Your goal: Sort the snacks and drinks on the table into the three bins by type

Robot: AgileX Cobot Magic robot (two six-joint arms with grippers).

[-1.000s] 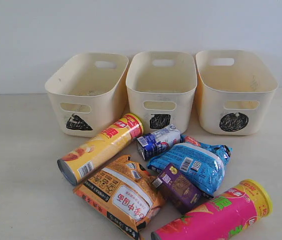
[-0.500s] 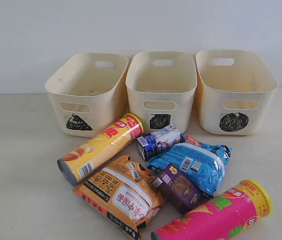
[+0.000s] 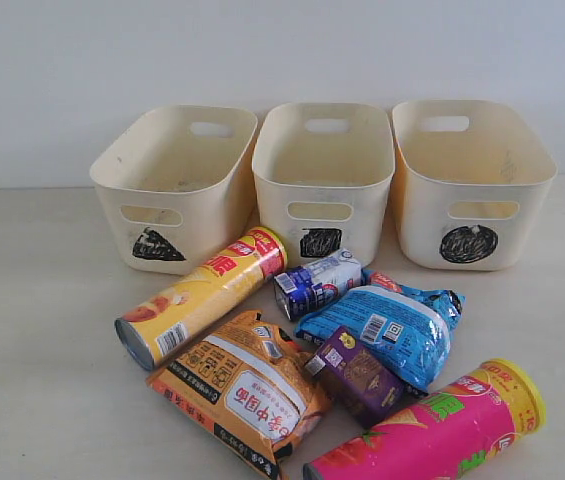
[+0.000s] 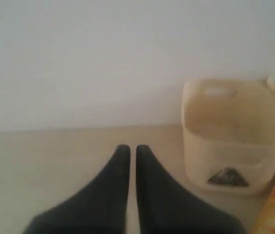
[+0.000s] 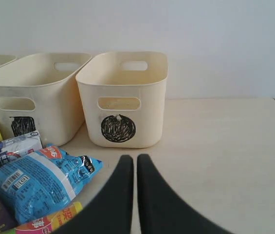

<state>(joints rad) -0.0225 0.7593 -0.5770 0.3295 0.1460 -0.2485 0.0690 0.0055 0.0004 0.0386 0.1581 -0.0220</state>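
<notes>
Three bins [image 3: 362, 215] sit at twelve o'clock on the table [image 3: 42, 350]; snacks [image 3: 202, 295] and drinks [image 3: 317, 283] lie jumbled at six. My left gripper [image 4: 132, 147] and right gripper [image 5: 135, 157] are both pressed together.

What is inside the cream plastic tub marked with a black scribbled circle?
Nothing shows inside the circle-marked cream plastic tub: only its bare inner walls can be seen. Its floor is hidden behind the front wall, so anything flat there stays unseen.
</notes>
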